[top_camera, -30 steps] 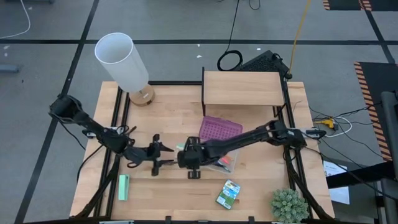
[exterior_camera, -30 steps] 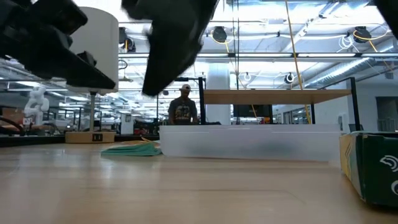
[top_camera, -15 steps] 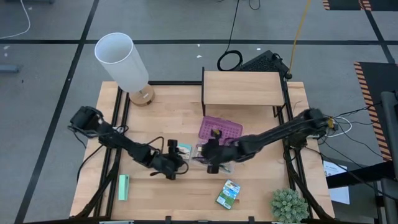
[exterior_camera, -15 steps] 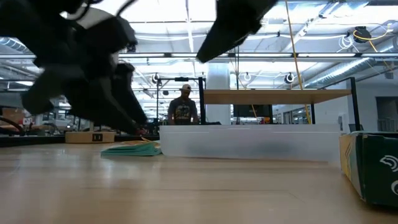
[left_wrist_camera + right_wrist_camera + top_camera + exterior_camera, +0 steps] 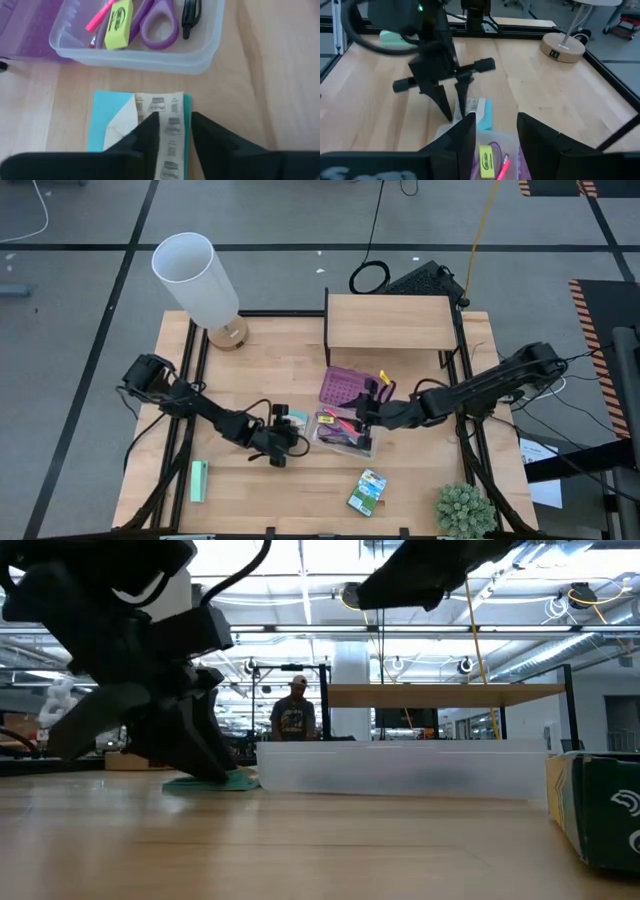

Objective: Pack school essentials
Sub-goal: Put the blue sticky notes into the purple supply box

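A teal square pack with a paper label lies flat on the table beside a clear case. The case holds purple scissors, a yellow piece, a black pen and a pink-red pencil. My left gripper points down at the pack, low over the table, its fingers a little apart. My right gripper hangs open and holds nothing above the case's right end. A green-yellow crayon box lies near the front edge. My left gripper comes at the teal pack from above, pointing down. One fingertip stands over the paper label and the other beside the pack's side edge. Whether the tips touch the pack, I cannot tell. The pack lies flat on the table.
A purple lid lies behind the case. A wooden shelf stands at the back and a white lamp at the back left. A mint-green block lies front left, and a plant front right.
My right gripper has drawn back from the table's middle toward the right edge, to above the case's right end, uncovering the teal pack. My left gripper has moved right toward the pack and come down to table height.
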Available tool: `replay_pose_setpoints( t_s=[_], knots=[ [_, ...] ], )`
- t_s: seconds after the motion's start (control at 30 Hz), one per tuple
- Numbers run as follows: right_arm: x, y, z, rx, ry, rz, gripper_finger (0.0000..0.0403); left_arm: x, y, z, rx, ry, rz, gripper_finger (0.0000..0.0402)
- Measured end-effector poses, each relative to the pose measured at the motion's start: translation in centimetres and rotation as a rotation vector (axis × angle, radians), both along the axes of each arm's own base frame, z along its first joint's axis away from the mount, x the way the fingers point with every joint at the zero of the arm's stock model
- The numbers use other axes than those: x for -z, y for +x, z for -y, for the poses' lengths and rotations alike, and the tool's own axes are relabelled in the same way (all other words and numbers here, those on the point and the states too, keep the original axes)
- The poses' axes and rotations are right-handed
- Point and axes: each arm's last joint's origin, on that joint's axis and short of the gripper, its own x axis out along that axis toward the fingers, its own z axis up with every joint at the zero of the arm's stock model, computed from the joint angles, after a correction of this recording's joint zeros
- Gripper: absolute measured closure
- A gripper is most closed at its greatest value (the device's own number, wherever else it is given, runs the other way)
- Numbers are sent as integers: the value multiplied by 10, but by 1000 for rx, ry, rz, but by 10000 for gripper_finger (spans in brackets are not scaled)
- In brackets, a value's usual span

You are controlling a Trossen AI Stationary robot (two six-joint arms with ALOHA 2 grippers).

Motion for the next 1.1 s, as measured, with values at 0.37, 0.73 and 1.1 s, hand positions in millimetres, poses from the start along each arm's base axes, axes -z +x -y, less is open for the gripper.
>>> replay_pose_setpoints(
  t_s=[0.37,0.73,1.1],
  knots=[
    [3,-2,1,-3,-7,-2,266,0,0,0,18,-31,-13,392],
    [1,-1,0,-3,-3,12,266,-3,-1,0,3,-37,3,398],
    [1,-1,0,-4,-2,12,266,-19,-9,-2,-36,-18,8,389]
  ],
)
